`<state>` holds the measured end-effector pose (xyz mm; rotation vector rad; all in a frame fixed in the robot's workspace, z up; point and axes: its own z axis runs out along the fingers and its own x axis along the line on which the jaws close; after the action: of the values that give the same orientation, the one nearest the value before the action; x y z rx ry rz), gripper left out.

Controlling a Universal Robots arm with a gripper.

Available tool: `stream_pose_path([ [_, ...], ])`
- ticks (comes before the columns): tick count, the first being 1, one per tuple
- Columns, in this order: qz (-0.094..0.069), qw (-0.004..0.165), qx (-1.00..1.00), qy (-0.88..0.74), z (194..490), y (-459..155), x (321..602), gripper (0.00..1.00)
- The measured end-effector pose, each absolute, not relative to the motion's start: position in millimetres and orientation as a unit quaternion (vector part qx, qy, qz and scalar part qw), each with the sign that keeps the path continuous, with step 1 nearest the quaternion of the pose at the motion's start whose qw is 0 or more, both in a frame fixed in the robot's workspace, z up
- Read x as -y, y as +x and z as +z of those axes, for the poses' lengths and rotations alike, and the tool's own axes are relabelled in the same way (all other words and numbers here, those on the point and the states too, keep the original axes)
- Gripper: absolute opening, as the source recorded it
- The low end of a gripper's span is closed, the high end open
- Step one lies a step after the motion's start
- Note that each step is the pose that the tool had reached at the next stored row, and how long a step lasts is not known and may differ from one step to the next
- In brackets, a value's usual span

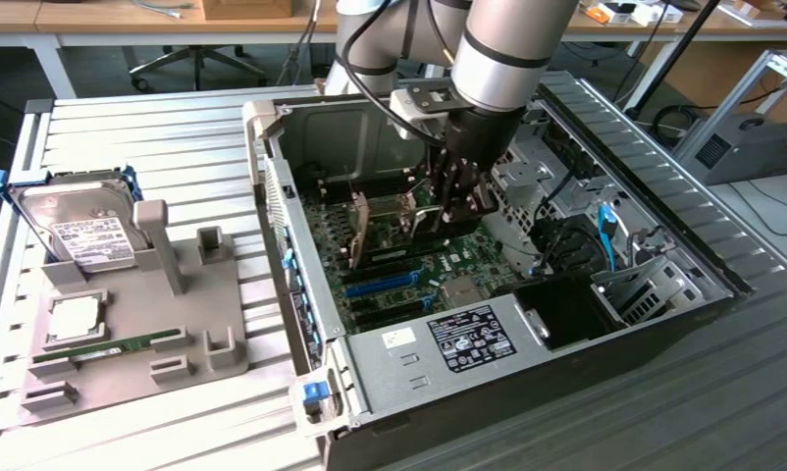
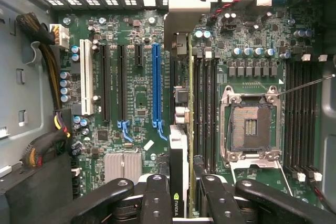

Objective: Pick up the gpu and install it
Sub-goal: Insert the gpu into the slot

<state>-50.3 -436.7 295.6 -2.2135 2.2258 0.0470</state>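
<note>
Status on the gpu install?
Gripper shut on gpu. Card edge-on over motherboard, beside blue slot; seating unclear. Cable bundle apart, at case wall.

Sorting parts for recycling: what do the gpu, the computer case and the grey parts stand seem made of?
The gpu: green circuit board, likely fibreglass, with a silvery bare-metal end bracket. The computer case: dull grey sheet metal, judging by its thin perforated walls. The parts stand: probably plastic, by its uniform matt grey moulded look.

Slatted metal table (image 1: pixel 145 128), two things set on it.
An open computer case (image 1: pixel 525 412) is laid on its side toward the exterior view's right; a grey holder block (image 1: pixel 171 334) is set beside it at the left.
</note>
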Motion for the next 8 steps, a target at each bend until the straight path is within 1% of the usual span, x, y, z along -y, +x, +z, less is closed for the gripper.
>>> stream_pose_path([
  [8,0.015,0.001,-0.709,-0.705,295.4,-50.7,445.8,0.27],
])
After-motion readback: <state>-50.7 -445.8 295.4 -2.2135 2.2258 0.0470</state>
